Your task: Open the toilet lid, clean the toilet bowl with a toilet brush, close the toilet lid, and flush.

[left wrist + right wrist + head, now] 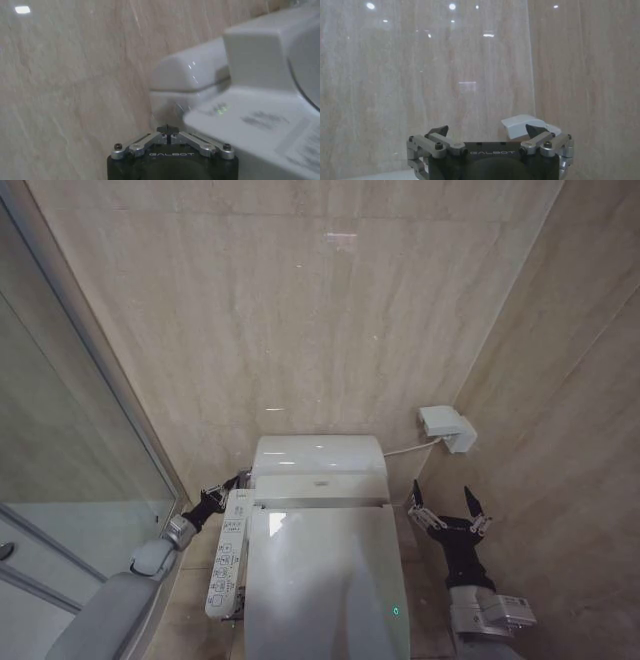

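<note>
Toilet lid (325, 580) down, at 6 o'clock. Left pincer (238, 478) closed, empty, at lid's 10 o'clock beside the control panel (227, 555). Right pincer (447, 508) spread wide, empty, at 3 o'clock. Judged: flush pending.

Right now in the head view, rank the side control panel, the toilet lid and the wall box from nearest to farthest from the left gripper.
1. Side control panel, right beside the left gripper.
2. Toilet lid, closed, centre.
3. Wall box, on the right wall, beyond the right gripper.
</note>
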